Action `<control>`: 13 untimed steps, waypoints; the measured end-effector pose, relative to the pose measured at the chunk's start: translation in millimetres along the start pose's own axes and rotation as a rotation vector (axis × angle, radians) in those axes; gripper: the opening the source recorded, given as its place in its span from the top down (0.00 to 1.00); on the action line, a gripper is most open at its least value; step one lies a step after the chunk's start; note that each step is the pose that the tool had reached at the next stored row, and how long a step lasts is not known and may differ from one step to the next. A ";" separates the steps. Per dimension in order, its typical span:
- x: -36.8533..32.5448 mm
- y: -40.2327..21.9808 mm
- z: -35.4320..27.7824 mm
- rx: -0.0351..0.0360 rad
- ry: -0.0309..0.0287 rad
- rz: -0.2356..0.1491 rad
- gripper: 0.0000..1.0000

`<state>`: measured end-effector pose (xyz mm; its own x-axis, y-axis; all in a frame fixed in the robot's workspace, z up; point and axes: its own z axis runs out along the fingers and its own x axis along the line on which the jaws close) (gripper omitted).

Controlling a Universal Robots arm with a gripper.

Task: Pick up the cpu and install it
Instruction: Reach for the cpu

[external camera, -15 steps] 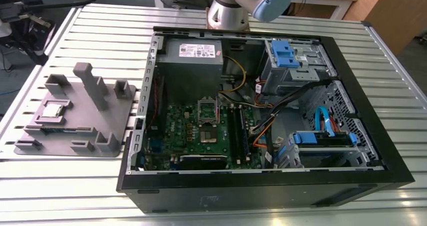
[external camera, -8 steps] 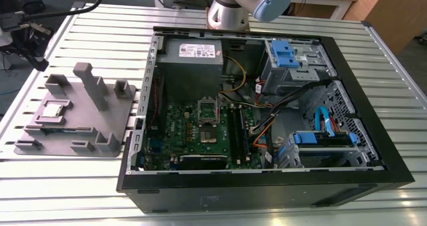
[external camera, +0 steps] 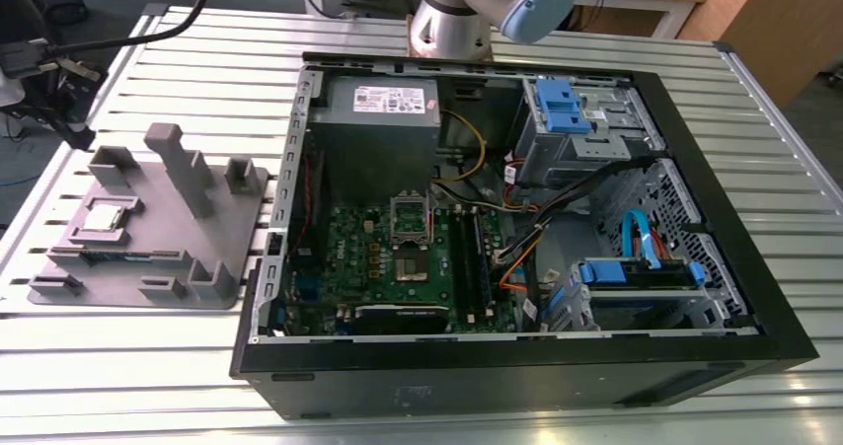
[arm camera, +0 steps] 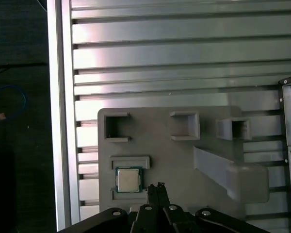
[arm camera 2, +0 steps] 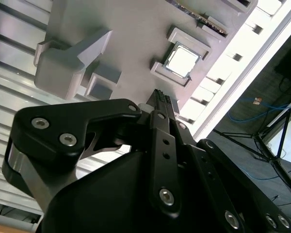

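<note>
Gripper (arm camera: 158, 186) clenched shut, empty, hovering over grey tray (arm camera: 184, 155). Cpu (arm camera: 128, 179) lay flat in tray pocket, at exterior view's left of computer case (external camera: 527, 371); just beside gripper tips, offset sideways, not beneath them. Square, no long axis.

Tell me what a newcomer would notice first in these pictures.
The open computer case dominates the exterior view, its green motherboard exposed. On that view's left a grey tray holds the silvery cpu in a recess. In the first wrist view the black pincer hovers near the cpu, apart from it.
</note>
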<state>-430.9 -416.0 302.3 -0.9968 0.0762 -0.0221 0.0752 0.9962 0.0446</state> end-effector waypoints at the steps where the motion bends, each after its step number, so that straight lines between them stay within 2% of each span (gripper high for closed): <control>1: 0.5 -0.4 1.1 0.0000 0.0001 0.000 0.89; 13: 7.0 -8.4 14.2 0.0001 0.0014 0.000 0.89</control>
<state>-438.1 -423.2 287.6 -0.9969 0.0762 -0.0207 0.0752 0.9962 0.0445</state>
